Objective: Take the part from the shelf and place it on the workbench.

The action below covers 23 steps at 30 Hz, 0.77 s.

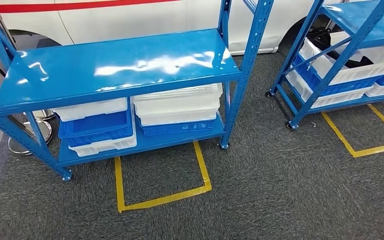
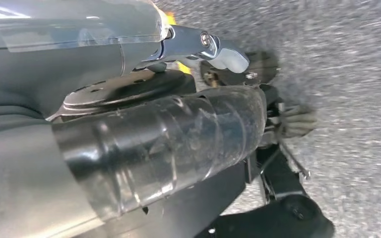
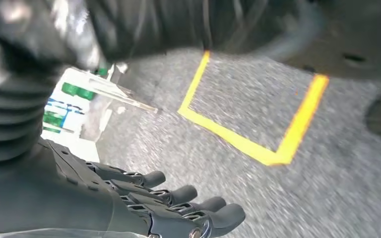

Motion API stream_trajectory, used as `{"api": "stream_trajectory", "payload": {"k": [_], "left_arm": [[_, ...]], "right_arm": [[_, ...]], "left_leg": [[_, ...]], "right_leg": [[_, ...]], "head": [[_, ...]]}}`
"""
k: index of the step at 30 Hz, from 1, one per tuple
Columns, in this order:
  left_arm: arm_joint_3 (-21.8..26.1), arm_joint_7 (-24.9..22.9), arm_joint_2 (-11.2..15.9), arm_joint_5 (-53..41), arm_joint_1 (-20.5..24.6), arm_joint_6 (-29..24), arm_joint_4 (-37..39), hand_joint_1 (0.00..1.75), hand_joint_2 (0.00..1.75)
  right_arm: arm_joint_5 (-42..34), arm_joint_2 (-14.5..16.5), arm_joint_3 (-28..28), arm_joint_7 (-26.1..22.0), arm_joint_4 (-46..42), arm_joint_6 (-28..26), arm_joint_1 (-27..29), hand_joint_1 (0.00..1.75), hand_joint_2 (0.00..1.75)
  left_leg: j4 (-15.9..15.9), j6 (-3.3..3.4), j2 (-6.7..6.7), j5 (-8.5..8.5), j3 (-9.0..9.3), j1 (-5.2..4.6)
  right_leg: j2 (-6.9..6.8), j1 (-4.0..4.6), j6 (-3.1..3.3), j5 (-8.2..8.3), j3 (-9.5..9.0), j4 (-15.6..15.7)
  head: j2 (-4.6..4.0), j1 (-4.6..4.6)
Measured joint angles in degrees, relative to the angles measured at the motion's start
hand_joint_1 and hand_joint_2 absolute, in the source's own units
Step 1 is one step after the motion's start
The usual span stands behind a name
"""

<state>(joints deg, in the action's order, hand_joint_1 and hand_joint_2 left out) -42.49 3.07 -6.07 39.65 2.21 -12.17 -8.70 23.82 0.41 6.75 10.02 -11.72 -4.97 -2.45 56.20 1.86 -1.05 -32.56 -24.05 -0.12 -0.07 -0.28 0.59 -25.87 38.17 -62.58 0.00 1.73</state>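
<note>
A blue shelf rack (image 1: 115, 67) stands in front of me in the head view. Its glossy top board is bare. On its lower board sit white bins (image 1: 177, 104) and blue bins (image 1: 96, 127), stacked side by side. What they hold is hidden, and I cannot make out a part. My right hand (image 3: 173, 206) hangs over the grey carpet with its dark fingers stretched out side by side, holding nothing. Of my left hand (image 2: 230, 57) a pale tip shows past the silver arm; the picture is blurred and does not tell how the fingers stand.
A second blue rack (image 1: 340, 55) with white and blue bins stands at the right. Yellow tape squares (image 1: 162, 197) mark the carpet before each rack. A white vehicle (image 1: 130, 17) with a red stripe stands behind. A chrome stool base (image 1: 30, 135) sits at the left.
</note>
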Motion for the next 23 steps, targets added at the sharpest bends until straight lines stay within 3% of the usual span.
{"api": "stream_trajectory", "payload": {"k": [1, 3, 5, 7, 9, 10, 11, 12, 14, 16, 17, 20, 23], "left_arm": [[0.0, -0.02, 0.0, -0.02, 0.02, -0.03, -0.01, 0.0, 0.0], [0.0, -0.1, 0.03, -0.07, 0.14, -0.1, -0.02, 0.0, 0.0], [0.0, -0.25, 0.08, -0.07, 0.23, -0.16, -0.02, 0.0, 0.0], [0.0, -0.32, 0.1, 0.01, 0.56, -0.2, -0.03, 0.0, 0.0], [0.01, -0.38, 0.1, 0.13, 1.04, -0.22, -0.07, 0.0, 0.0], [0.0, -0.42, 0.1, 0.2, 1.25, -0.23, -0.09, 0.0, 0.0], [0.0, -0.49, 0.1, 0.25, 1.39, -0.25, -0.11, 0.0, 0.0], [0.0, -0.56, 0.1, 0.28, 1.48, -0.27, -0.13, 0.0, 0.0], [0.0, -0.79, 0.11, 0.31, 1.48, -0.31, -0.12, 0.0, 0.0], [0.0, -0.95, 0.12, 0.35, 1.45, -0.36, -0.13, 0.0, 0.0], [0.0, -0.98, 0.11, 0.39, 1.46, -0.38, -0.16, 0.0, 0.0], [0.0, -1.0, 0.02, 0.45, 1.6, -0.46, -0.38, 0.0, 0.0], [0.0, -0.99, -0.01, 0.4, 1.59, -0.61, -0.48, 0.0, 0.0]], "right_arm": [[0.01, 0.12, -0.15, 0.04, 0.16, 0.02, -0.01, 0.0, 1.75], [0.41, 0.43, -0.47, 0.1, 0.33, 0.28, -0.16, 0.0, 1.75], [1.44, 0.85, -0.59, 0.2, 0.37, 0.55, -0.22, 0.0, 1.75], [2.45, 1.41, -0.59, 0.61, 0.39, 0.54, -0.42, 0.0, 1.75], [3.02, 2.0, -0.59, 1.29, 0.39, 0.59, -0.74, 0.0, 1.75], [3.14, 2.24, -0.59, 1.66, 0.4, 0.75, -0.83, 0.0, 1.75], [3.17, 2.41, -0.59, 2.06, 0.41, 1.0, -0.88, 0.0, 1.75], [3.09, 2.5, -0.6, 2.39, 0.43, 1.32, -0.89, 0.0, 1.75], [2.88, 2.61, -0.61, 2.86, 0.52, 2.05, -0.81, 0.0, 1.75], [2.63, 2.68, -0.62, 3.13, 0.68, 2.56, -0.77, 0.0, 1.75], [2.41, 2.71, -0.63, 3.24, 0.75, 2.69, -0.75, 0.0, 1.75], [1.47, 2.63, -0.79, 3.4, 0.76, 2.81, -0.82, 0.0, 1.75], [0.62, 2.58, -1.06, 3.44, 0.76, 2.82, -0.92, 0.0, 1.75]], "left_leg": [[-0.16, -0.32, -0.02, -0.49, 0.24, -0.05], [-0.29, -0.94, -0.12, -0.65, 0.76, -0.18], [1.97, -1.43, -0.06, -0.17, 0.36, -0.19], [8.49, -1.94, 0.02, -0.99, -3.33, -0.13], [15.15, -2.35, 0.03, -4.29, -8.34, -0.16], [16.63, -2.44, 0.03, -5.78, -10.13, -0.18], [16.48, -2.45, 0.04, -6.2, -11.17, -0.19], [14.75, -2.35, 0.04, -5.07, -11.52, -0.2], [8.36, -1.77, 0.15, 1.34, -11.26, -0.3], [3.94, -0.92, 0.34, 6.07, -10.99, -0.54], [3.16, -0.53, 0.36, 6.83, -10.97, -0.64], [2.09, 0.26, 0.18, 6.56, -9.26, -0.33], [1.3, 0.72, 0.36, 6.21, -7.52, 0.03]], "right_leg": [[0.03, 0.25, 0.32, 1.36, -0.18, 1.39], [0.09, 0.33, 0.95, 1.18, -0.63, 2.02], [0.09, 0.02, 1.64, 0.8, -2.0, 2.82], [0.09, -0.1, 2.26, 0.03, -3.75, 3.58], [0.14, -0.04, 2.52, -1.05, -5.19, 3.83], [0.19, 0.0, 2.54, -1.68, -5.98, 3.86], [0.26, 0.05, 2.52, -2.35, -6.9, 3.86], [0.32, 0.1, 2.49, -3.06, -7.92, 3.86], [0.42, 0.26, 2.34, -4.49, -9.81, 3.79], [0.62, 0.49, 1.84, -5.78, -10.67, 3.68], [0.69, 0.56, 1.5, -6.18, -10.98, 3.52], [0.67, 0.66, 0.58, -6.09, -11.07, 1.74], [0.56, 0.52, -0.24, -7.28, -7.47, -4.83]], "head": [[0.0, -0.02], [0.0, -0.02], [0.0, -0.02], [0.0, -0.04], [0.0, -0.06], [0.0, -0.06], [0.0, -0.06], [0.0, -0.06], [0.0, -0.03], [0.0, 0.03], [0.0, 0.05], [0.0, 0.06], [0.0, 0.11]]}}
